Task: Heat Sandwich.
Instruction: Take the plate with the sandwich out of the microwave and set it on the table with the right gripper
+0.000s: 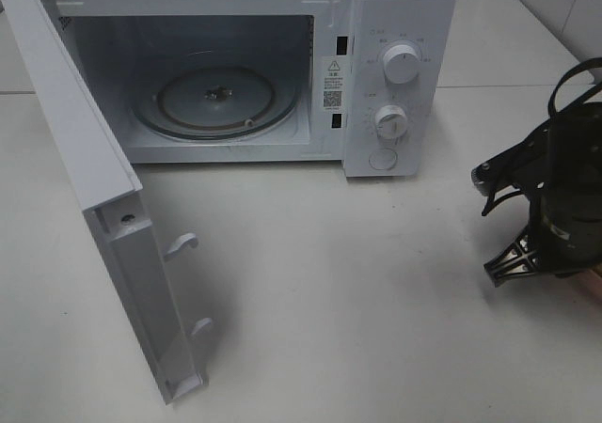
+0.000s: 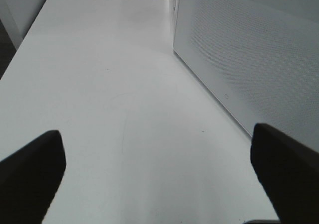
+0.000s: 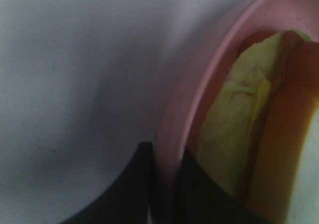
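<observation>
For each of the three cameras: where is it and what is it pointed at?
Exterior high: above the table, looking down at the open microwave; right gripper at the edge.
Left wrist: low over the table, beside the microwave door; open left gripper fingers show.
Right wrist: close on the plate rim gripped by its fingers; sandwich inside.
Shared: the table.

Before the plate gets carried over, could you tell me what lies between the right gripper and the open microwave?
Only bare white table lies between the right gripper and the microwave; the exterior high view shows it. The gripper is shut on the pink plate rim.
</observation>
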Controlling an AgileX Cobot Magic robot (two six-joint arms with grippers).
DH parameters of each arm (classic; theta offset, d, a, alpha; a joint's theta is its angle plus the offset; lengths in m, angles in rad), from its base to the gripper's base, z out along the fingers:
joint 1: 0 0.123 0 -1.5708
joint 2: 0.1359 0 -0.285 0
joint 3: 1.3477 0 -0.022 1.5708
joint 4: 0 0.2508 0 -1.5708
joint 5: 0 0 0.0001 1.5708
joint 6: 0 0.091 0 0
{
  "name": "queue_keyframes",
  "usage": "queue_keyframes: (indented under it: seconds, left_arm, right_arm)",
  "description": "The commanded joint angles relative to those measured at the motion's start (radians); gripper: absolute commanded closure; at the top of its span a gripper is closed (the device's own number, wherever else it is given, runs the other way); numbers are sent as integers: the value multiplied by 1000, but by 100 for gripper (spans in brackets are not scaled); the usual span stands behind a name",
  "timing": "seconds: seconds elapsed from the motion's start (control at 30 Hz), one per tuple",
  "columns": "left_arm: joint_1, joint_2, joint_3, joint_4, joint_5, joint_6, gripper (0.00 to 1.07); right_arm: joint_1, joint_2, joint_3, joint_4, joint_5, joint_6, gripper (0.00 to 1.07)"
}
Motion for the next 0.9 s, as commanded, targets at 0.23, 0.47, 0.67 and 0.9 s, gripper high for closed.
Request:
queue_keyframes:
  seconds: [0.23,0.47,0.67,0.9]
  left_arm:
    - [2,-4,2,-2,1,2,11]
    - [2,-4,2,-2,1,2,11]
    - [2,-4,2,-2,1,2,11]
    - [2,-4,2,-2,1,2,11]
  right_arm:
    - [-7,63,-3,-48,1,54,104]
    - [-7,63,-3,-47,2,54,101]
    - [-7,63,-3,-47,2,54,98]
    - [-7,63,-3,-37,2,58,93]
